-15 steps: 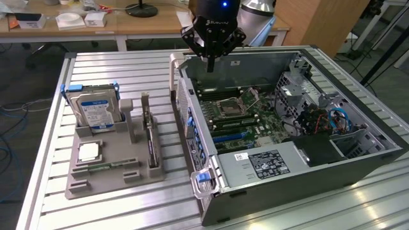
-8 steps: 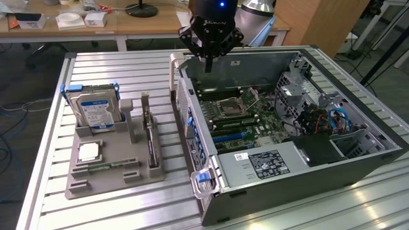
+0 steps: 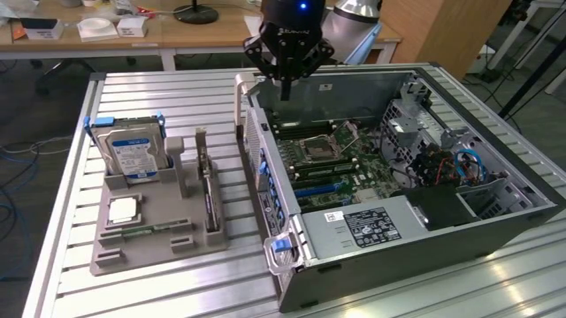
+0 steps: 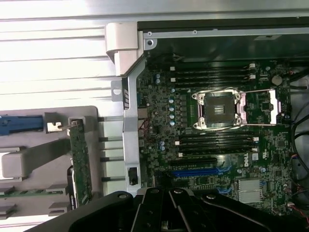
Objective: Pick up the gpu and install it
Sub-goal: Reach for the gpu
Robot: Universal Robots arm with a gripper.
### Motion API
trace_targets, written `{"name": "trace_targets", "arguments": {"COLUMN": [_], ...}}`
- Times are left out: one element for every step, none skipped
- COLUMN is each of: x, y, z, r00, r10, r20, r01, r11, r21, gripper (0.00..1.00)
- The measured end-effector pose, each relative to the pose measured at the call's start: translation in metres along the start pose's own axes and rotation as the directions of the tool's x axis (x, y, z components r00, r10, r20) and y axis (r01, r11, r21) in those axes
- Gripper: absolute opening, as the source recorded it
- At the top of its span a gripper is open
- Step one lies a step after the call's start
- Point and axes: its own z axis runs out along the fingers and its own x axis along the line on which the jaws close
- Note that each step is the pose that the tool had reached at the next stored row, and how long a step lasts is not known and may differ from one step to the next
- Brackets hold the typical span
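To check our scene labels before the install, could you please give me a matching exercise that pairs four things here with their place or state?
Things:
1 gpu
2 hard drive
3 hand
4 processor chip

Places or states:
A lying flat on the grey holder
B shut and empty, up over the open computer case
C standing on edge in the holder's slot nearest the case
D upright, blue-white label showing

Pairs: 1-C, 2-D, 3-B, 4-A

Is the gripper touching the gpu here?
Apart. The exterior view shows the gripper over the computer case, while the gpu stands in the grey holder, well aside.
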Motion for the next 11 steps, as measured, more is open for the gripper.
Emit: {"name": "trace_targets", "arguments": {"x": [0.0006,0.0012,0.0018,0.0023,0.0029,0.0035,0.0041,0.0048,0.0055,0.0062,0.007], "y": [0.0,-0.0001,-0.0001,-0.0002,-0.0002,-0.0003,-0.0003,-0.0004,-0.0004,-0.0005,-0.0005], "z": [0.0,0.0,0.0,0.0001,0.0001,0.0001,0.0001,0.0002,0.0002,0.0003,0.0003], "r00": [1.0,1.0,1.0,1.0,1.0,1.0,1.0,1.0,1.0,1.0,1.0], "r10": [0.0,0.0,0.0,0.0,0.0,0.0,0.0,0.0,0.0,0.0,0.0], "r20": [0.0,0.0,0.0,0.0,0.0,0.0,0.0,-0.0001,0.0,0.0,0.0], "r01": [0.0,0.0,0.0,0.0,0.0,0.0,0.0,0.0,0.0,0.0,0.0], "r11": [1.0,1.0,1.0,1.0,1.0,1.0,1.0,1.0,1.0,1.0,1.0], "r21": [0.0,0.0,0.0,0.0,0.0,0.0,0.0,0.0,0.0,0.0,0.0], "gripper": [0.11,0.11,0.11,0.11,0.11,0.11,0.11,0.11,0.11,0.11,0.11]}}
